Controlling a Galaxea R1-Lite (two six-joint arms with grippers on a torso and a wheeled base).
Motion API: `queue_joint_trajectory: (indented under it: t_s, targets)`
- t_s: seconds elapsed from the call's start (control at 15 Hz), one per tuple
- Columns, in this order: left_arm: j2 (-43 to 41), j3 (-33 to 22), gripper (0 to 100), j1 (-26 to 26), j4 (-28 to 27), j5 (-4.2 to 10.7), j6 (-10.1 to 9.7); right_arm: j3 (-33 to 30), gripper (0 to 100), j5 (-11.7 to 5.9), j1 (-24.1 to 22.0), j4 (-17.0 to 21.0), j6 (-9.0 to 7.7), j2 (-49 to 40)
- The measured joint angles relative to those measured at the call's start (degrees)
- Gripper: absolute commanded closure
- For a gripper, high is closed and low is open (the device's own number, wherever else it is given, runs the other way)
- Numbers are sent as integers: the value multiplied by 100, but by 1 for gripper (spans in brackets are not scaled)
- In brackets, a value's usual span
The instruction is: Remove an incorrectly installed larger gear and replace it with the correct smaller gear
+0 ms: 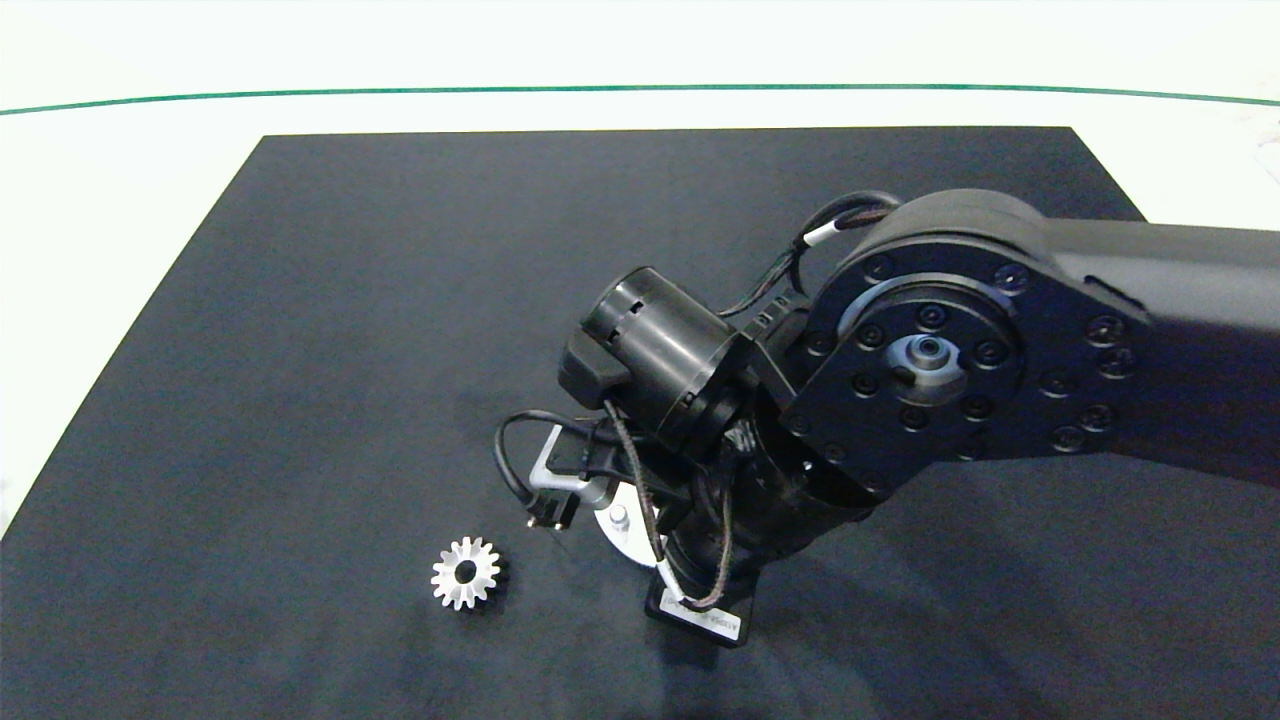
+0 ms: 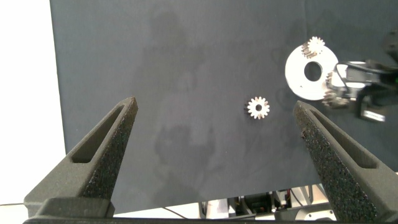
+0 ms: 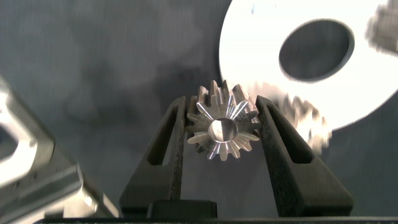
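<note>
While the right end effector (image 3: 222,134) pinches the smaller gear (image 3: 222,129), the left end effector (image 2: 214,155) is spread

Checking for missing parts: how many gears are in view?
4. The larger gear lies loose on the mat; the smaller gear is gripped in the right claw; a neighbouring gear and a far gear sit at the white disc. The arm may hide more.

The upper left of the black mat on the white desk (image 1: 130,200) lies bare; the lower centre is crowded by the dark right arm (image 1: 950,370), the round white metal plate (image 1: 625,535) and a long-toothed silver gear (image 1: 465,572).
</note>
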State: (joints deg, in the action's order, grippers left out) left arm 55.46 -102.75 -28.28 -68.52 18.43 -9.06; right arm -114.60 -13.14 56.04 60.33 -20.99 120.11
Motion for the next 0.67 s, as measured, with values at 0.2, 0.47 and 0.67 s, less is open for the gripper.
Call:
queue_joint_trajectory:
  t_s: [0.2, 0.47, 0.67]
  targets:
    - [-33, 0, 0, -5, 0, -2, 7, 0, 81, 22, -39, -160, 123, -190]
    - [-41, 0, 0, 0, 0, 0, 9, 0, 81, 20, -9, -766, 215, -241]
    - [-46, 0, 0, 0, 0, 0, 9, 0, 81, 11, 43, -868, 274, -197]
